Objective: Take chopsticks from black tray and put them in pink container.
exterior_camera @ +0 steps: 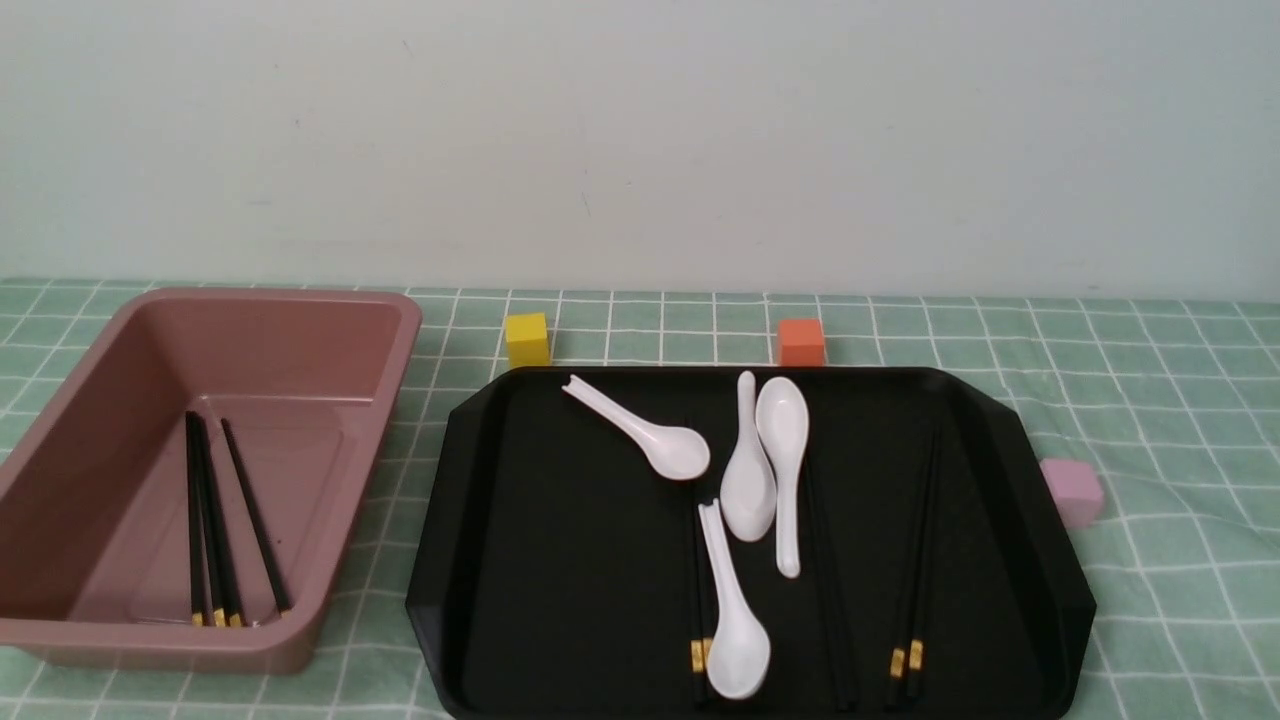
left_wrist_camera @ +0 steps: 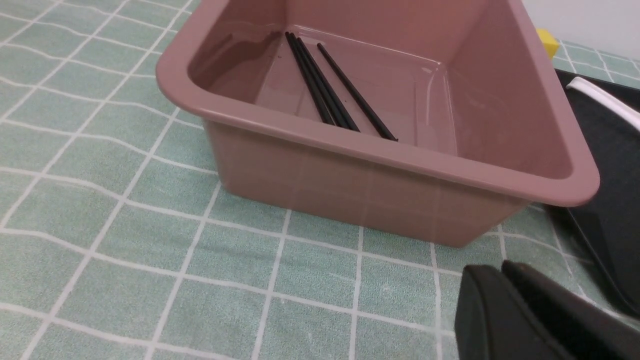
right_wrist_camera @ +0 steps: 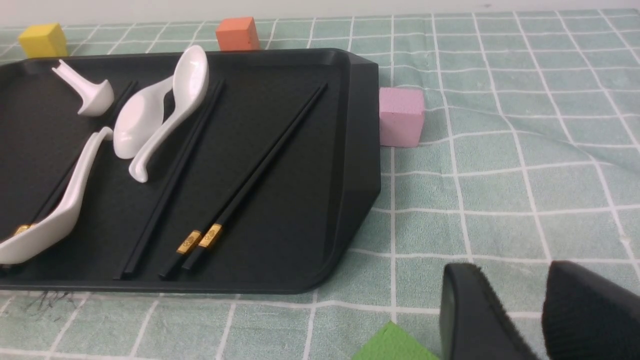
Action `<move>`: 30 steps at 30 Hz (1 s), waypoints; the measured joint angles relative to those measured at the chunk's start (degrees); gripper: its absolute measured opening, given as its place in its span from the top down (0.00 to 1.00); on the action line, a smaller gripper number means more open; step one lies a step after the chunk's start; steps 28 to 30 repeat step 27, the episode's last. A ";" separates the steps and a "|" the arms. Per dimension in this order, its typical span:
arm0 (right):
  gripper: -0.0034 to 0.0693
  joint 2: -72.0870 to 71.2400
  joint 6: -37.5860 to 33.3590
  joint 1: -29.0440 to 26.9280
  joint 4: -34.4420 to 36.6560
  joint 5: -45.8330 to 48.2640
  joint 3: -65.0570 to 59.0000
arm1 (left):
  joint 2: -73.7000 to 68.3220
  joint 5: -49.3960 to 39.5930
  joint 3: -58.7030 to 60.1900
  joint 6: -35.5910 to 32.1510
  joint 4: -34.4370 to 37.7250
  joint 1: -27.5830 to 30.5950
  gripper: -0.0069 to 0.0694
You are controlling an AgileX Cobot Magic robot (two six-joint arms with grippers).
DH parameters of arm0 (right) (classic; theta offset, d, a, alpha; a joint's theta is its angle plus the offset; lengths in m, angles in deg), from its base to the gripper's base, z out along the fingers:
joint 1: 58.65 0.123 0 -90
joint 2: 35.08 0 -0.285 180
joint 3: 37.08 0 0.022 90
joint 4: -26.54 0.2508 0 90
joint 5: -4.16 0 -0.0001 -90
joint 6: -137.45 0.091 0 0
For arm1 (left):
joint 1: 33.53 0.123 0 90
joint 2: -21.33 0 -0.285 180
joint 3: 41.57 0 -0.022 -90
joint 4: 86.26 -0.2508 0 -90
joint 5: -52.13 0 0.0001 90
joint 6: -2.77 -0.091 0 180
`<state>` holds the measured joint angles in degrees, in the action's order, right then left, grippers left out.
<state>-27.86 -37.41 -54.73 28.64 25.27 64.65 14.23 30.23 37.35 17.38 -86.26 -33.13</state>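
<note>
The pink container [exterior_camera: 300,360] stands at the left on the checked cloth, with black chopsticks [exterior_camera: 205,520] lying on its floor. To its right the black tray [exterior_camera: 560,560] holds more chopsticks: a gold-banded pair [exterior_camera: 920,560] near its right side and another pair [exterior_camera: 697,590] partly under a spoon. Neither gripper shows in the front view. In the left wrist view my left gripper [left_wrist_camera: 500,270] hovers over the cloth in front of the pink container [left_wrist_camera: 350,185], fingers together and empty. My right gripper [right_wrist_camera: 515,272] is open over the cloth, beside the tray's [right_wrist_camera: 350,150] corner, apart from the chopsticks [right_wrist_camera: 260,170].
Several white soup spoons [exterior_camera: 765,470] lie in the tray among the chopsticks. A yellow cube [exterior_camera: 527,339] and an orange cube [exterior_camera: 801,343] sit behind the tray. A pale pink cube [exterior_camera: 1072,492] sits at its right edge. A green corner [right_wrist_camera: 395,345] shows near the right gripper.
</note>
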 joint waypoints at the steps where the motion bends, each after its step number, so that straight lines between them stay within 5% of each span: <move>1: 0.62 0.00 0.00 0.00 0.00 0.00 0.00 | 0.00 0.00 0.00 0.00 0.00 0.00 0.86; 30: 0.62 0.00 0.00 0.00 0.00 0.00 0.00 | 0.00 -0.14 0.00 0.06 0.00 0.00 0.82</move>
